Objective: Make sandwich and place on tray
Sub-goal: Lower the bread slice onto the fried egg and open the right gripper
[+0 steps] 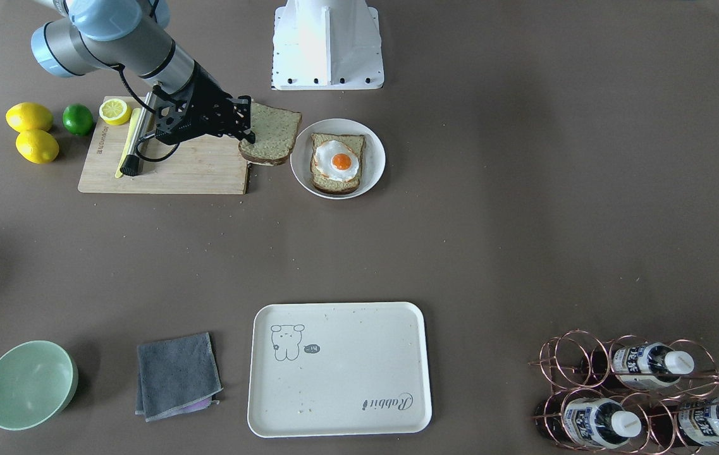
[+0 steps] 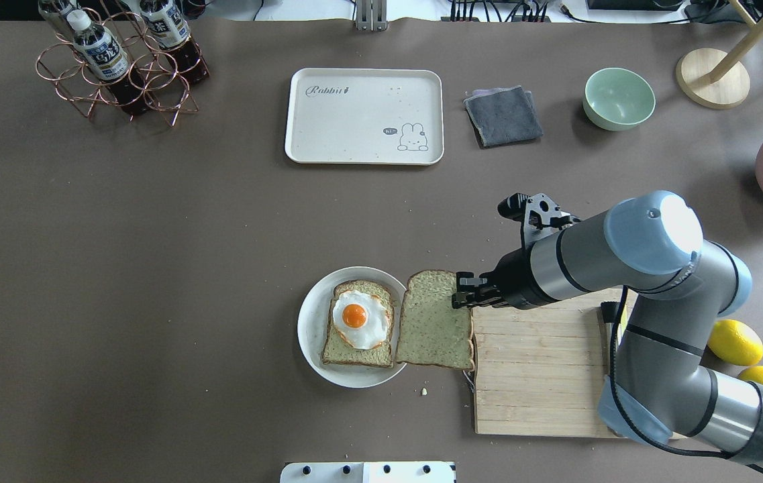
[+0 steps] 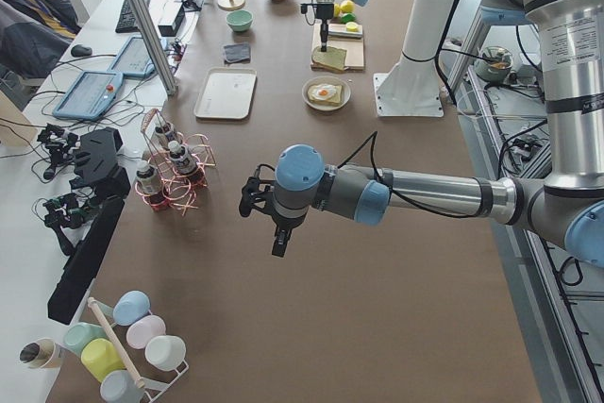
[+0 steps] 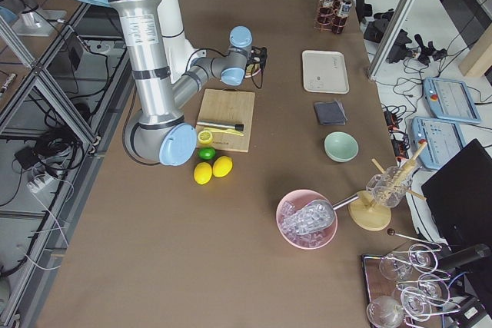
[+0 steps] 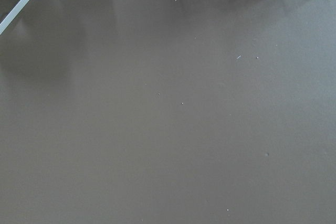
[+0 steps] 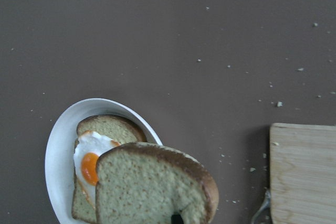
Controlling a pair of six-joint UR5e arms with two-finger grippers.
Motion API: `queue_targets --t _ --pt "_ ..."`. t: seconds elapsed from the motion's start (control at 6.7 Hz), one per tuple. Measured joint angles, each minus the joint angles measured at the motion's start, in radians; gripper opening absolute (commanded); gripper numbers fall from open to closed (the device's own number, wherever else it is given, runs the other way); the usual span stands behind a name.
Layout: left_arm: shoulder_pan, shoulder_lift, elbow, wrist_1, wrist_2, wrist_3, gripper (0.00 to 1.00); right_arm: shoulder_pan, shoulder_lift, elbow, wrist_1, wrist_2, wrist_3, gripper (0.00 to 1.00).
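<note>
My right gripper (image 2: 465,293) is shut on the edge of a greenish-tan bread slice (image 2: 435,323), held in the air between the wooden cutting board (image 2: 535,376) and the round white plate (image 2: 307,335). On the plate lies a second slice (image 2: 354,352) with a fried egg (image 2: 358,316) on top. The right wrist view shows the held slice (image 6: 152,187) partly over the plate (image 6: 55,150). The cream tray (image 2: 354,127) lies bare on the far side of the table. My left gripper (image 3: 251,197) shows only in the exterior left view, over bare table; it is empty, but I cannot tell whether it is open or shut.
On the board (image 1: 195,167) lie a knife (image 1: 135,142) and a half lemon (image 1: 115,111); two lemons (image 1: 30,129) and a lime (image 1: 78,119) sit beside it. Near the tray are a grey cloth (image 2: 503,115), a green bowl (image 2: 619,98) and a copper bottle rack (image 2: 119,64).
</note>
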Motion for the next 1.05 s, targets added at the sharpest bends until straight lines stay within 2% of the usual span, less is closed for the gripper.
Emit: queue_targets --t 0.6,1.05 --pt "0.002 -0.008 0.001 0.0 -0.001 0.0 0.98 -0.029 0.212 -0.183 0.004 -0.006 -0.005 0.0" --pt "0.003 -0.007 0.001 0.0 -0.001 0.0 0.98 -0.05 0.252 -0.252 0.006 -0.007 -0.01 0.0"
